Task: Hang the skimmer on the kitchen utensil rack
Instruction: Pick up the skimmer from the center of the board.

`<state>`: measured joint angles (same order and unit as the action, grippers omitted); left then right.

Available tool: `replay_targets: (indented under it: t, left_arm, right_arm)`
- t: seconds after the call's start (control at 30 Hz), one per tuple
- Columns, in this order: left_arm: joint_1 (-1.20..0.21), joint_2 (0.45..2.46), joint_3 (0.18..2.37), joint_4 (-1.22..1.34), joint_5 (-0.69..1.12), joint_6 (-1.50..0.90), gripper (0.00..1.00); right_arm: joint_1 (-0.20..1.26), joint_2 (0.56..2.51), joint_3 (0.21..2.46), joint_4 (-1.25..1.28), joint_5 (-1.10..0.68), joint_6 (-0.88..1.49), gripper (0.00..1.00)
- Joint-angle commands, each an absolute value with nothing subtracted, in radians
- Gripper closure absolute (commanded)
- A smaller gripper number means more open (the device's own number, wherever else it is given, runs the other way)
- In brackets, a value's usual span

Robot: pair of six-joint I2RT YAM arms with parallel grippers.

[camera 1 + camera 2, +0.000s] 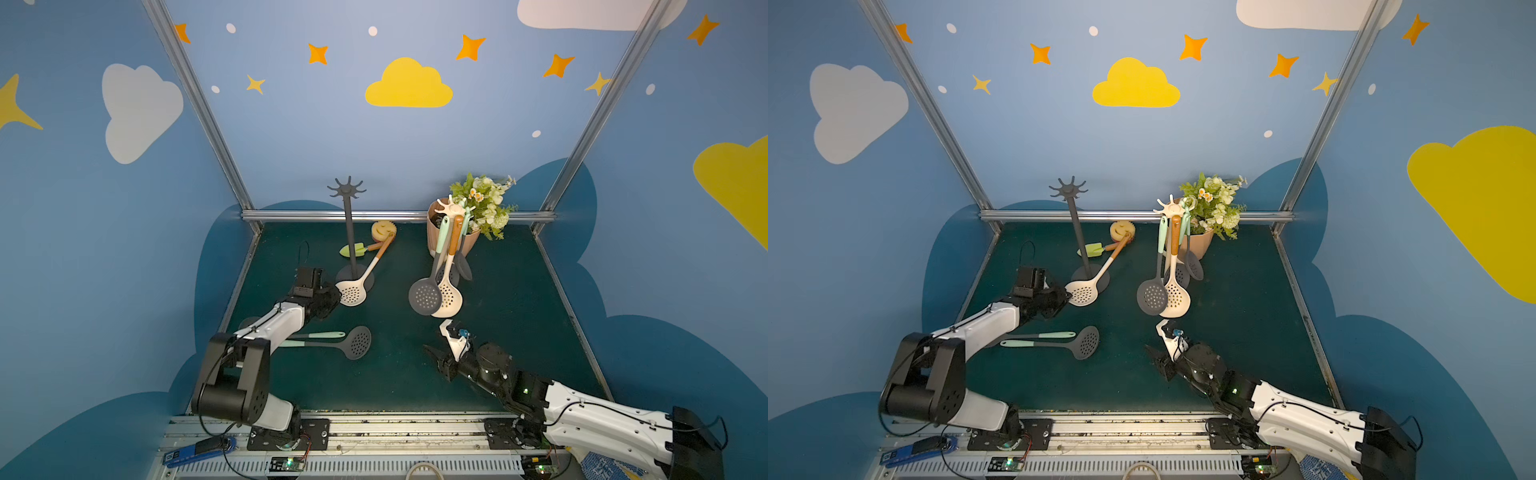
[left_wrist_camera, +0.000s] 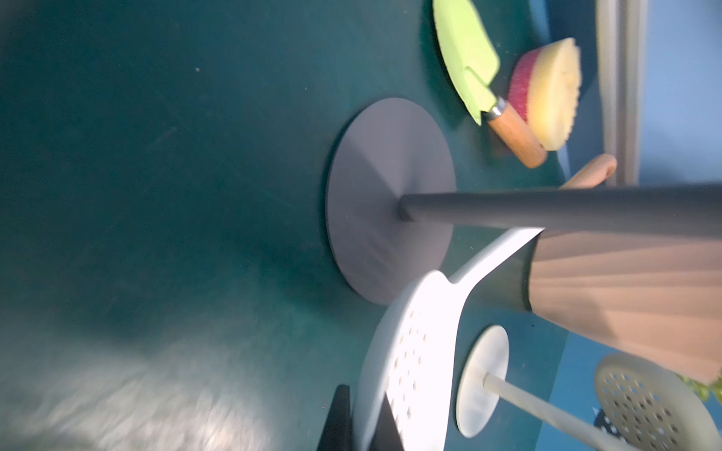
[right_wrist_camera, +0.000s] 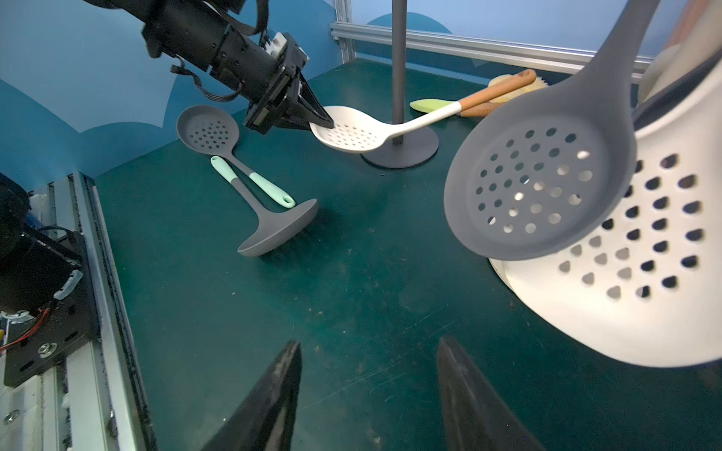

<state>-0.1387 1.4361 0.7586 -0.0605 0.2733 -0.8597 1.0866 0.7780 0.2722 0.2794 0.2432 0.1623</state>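
The left gripper (image 3: 324,124) is closed on the near rim of the white skimmer (image 3: 351,134). The skimmer's bowl is held above the worktop (image 1: 415,374) beside the dark rack (image 1: 350,232), its neck crosses over the rack's base, and its orange handle points toward the sponge (image 1: 383,230) and the green trowel (image 1: 353,249). A grip on the thin rim is, I think, weak. The lift should therefore be slow, without knocking the handle against the rack, until the handle end can reach one of the empty hooks (image 1: 347,189) on top. The right gripper (image 3: 369,341) is open and holds nothing, near the loaded white rack (image 1: 451,205). Two grey skimmers (image 1: 357,341) lie close to the left arm, and the flower pot (image 1: 471,245) stands behind.
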Motion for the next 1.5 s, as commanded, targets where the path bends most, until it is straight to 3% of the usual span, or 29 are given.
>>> replay_targets:
  t: [0.0, 0.43, 0.73, 1.13, 1.47]
  left_arm:
    - [-0.141, 1.316, 0.723, -0.061, 0.283, -0.823, 0.96]
    - [-0.152, 0.9, 0.547, -0.111, 0.349, -0.861, 0.96]
    - [-0.152, 0.693, 0.489, -0.086, 0.457, -0.924, 0.96]
    - [-0.168, 0.532, 0.433, 0.004, 0.578, -0.998, 0.96]
    - [-0.202, 0.44, 0.413, 0.005, 0.581, -1.011, 0.96]
  right_arm:
    - [1.084, 0.796, 0.312, 0.292, 0.246, 0.19, 0.45]
    - [1.179, 0.9, 0.459, 0.4, 0.38, 0.37, 0.46]
    - [1.251, 1.108, 0.63, 0.524, 0.47, 0.433, 0.45]
    - [1.213, 1.406, 0.903, 0.602, 0.519, 0.466, 0.45]
    - [1.121, 1.539, 0.992, 0.661, 0.459, 0.517, 0.47]
